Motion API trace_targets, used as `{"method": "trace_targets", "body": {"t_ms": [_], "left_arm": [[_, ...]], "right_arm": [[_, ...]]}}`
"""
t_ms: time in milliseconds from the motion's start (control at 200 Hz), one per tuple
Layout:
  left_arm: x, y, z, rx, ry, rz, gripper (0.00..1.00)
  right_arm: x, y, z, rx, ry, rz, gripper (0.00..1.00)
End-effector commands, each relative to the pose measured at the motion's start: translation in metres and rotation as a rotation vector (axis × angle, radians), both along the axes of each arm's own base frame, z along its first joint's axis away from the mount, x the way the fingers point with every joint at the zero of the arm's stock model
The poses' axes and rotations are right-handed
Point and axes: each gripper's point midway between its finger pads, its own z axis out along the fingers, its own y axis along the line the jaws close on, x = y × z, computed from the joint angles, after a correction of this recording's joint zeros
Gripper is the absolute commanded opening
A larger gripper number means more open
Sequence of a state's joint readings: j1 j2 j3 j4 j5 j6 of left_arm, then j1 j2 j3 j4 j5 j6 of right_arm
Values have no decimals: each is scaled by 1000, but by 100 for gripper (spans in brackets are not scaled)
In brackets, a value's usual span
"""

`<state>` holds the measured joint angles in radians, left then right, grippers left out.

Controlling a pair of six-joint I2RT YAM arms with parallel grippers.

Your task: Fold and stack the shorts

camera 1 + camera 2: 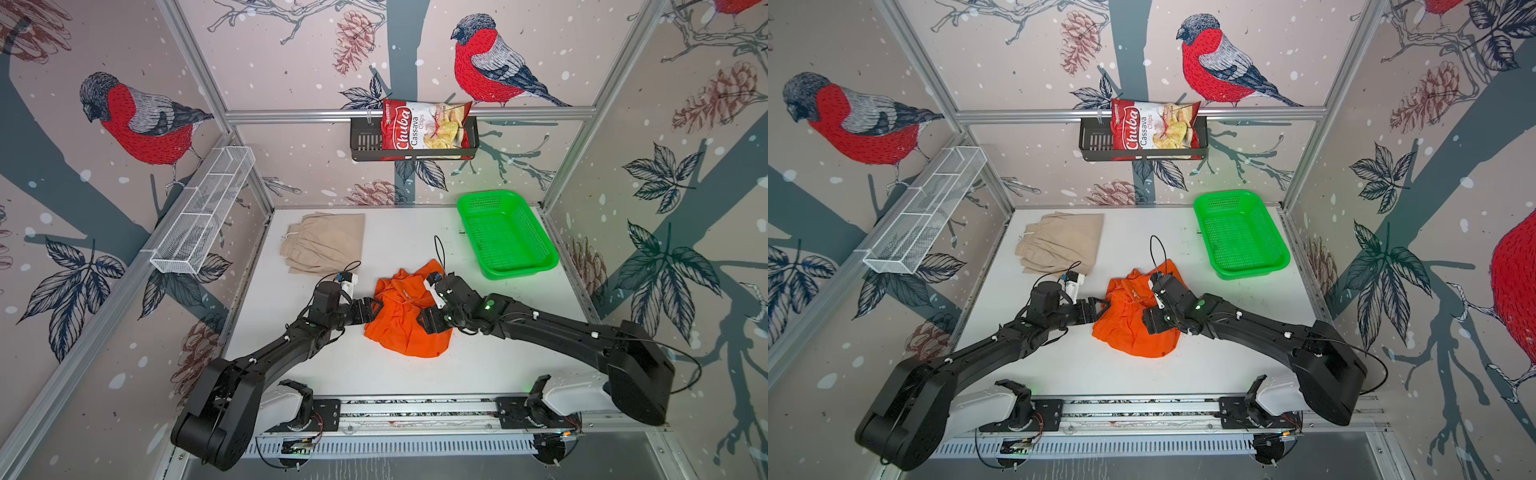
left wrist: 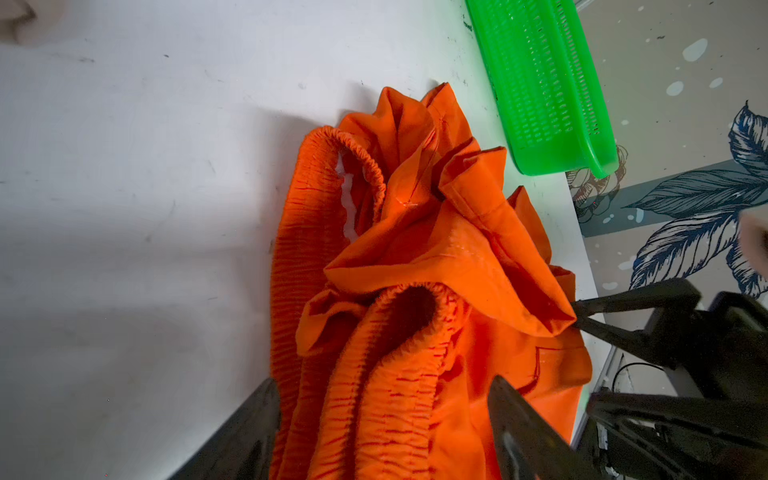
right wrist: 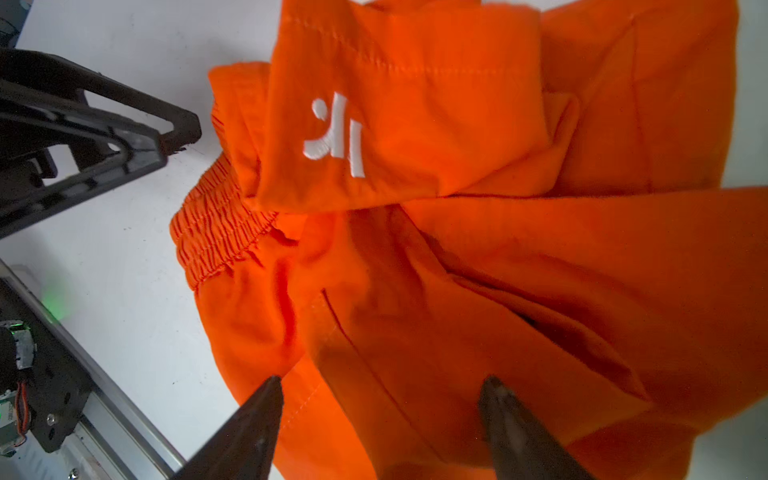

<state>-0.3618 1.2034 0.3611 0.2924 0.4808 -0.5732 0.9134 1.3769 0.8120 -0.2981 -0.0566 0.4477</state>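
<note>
The orange shorts (image 1: 399, 336) lie crumpled in a heap at the middle of the bench (image 1: 415, 374); the beige shorts (image 1: 328, 243) lie folded flat near the far left corner, well apart from them; a green basket (image 1: 521, 270) sits at the far right. The left gripper (image 2: 382, 380) stands open, a finger on either side of the gathered waistband; whether they touch it is hard to tell. The right gripper (image 3: 382, 380) is open too, jaws spread just over the orange cloth, gripping nothing.
</note>
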Motion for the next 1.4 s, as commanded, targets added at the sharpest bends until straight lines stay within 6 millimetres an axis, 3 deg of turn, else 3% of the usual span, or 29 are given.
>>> {"method": "trace_targets", "body": {"t_ms": [0,190,390,515,610,680,765,981,1071,1121,1156,1221,1286,1341,1396], "left_arm": [[3,-10,9,-56,-49,-35,78],[-10,-12,-15,-25,19,-73,76],[-29,-36,-14,-51,29,-179,66],[-31,-44,-5,-63,14,-213,47],[-25,-44,13,-62,-35,-198,23],[-16,-39,31,-34,-95,-160,8],[-1,-27,61,36,-194,-91,2],[42,9,159,273,-459,84,0],[59,11,211,318,-563,111,0],[64,8,225,322,-585,110,0],[66,3,246,295,-619,105,0],[66,-11,255,242,-626,60,0],[59,-33,249,199,-617,-14,4],[51,-53,235,174,-586,-84,14],[41,-74,217,152,-550,-163,31]], "right_arm": [[5,5,-3,64,26,-50,76],[9,-4,-18,90,67,-102,76],[18,-4,-20,181,90,-174,75],[24,-4,-25,194,89,-210,73],[29,0,-24,217,82,-231,72],[35,6,-13,254,55,-233,72],[44,10,12,313,-22,-239,74],[65,-5,85,449,-217,-288,76],[72,-19,104,492,-251,-315,77],[76,-29,109,508,-256,-334,77],[78,-35,111,513,-256,-349,77],[80,-50,109,513,-257,-384,77],[80,-64,108,511,-262,-420,77],[78,-75,105,507,-262,-450,77],[77,-84,103,506,-266,-476,77]]}}
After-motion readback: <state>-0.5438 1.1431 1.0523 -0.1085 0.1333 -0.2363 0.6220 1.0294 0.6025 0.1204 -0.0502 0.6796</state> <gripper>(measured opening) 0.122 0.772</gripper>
